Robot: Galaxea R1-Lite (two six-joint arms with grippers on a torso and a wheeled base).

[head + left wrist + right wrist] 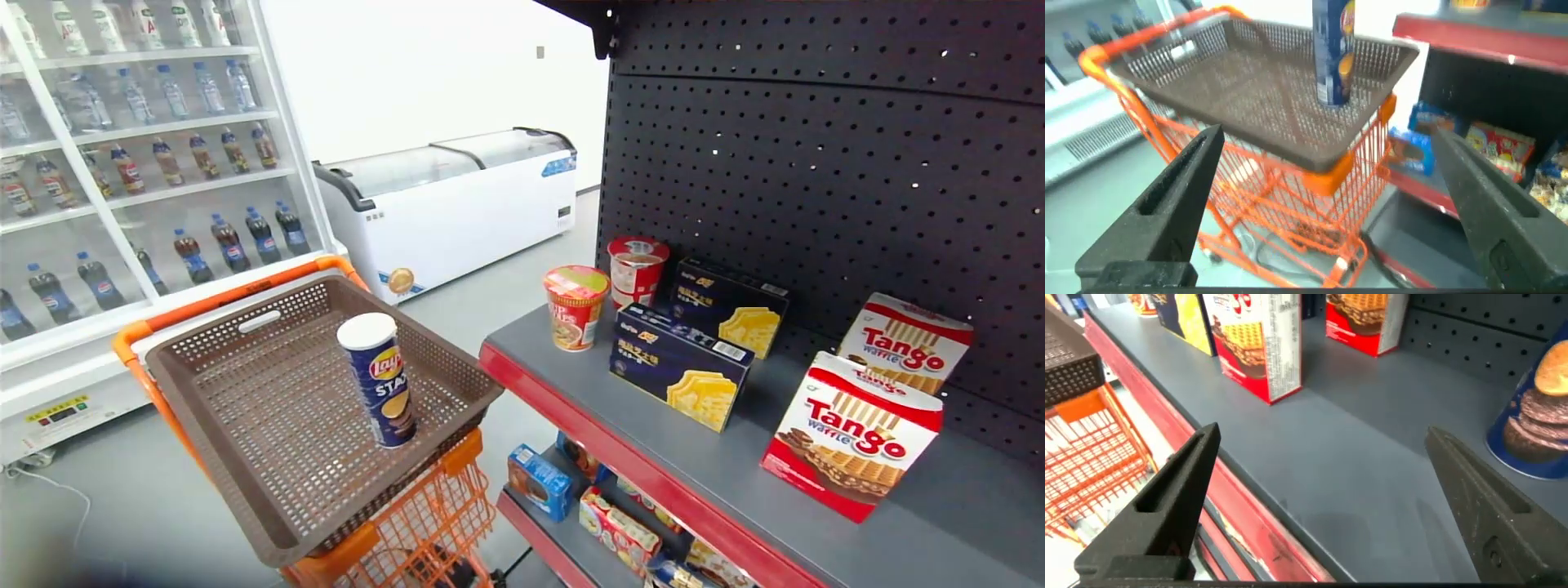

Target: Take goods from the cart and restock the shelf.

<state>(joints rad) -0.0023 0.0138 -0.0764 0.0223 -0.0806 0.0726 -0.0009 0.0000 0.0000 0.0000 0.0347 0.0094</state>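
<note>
Standing upright, cylindrical chip can occupies perforated brown plastic basket.

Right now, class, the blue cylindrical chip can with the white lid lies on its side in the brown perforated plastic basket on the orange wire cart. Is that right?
Not quite. The blue cylindrical chip can with the white lid stands upright, not on its side, in the brown perforated plastic basket on the orange wire cart. The head view shows this.
</note>
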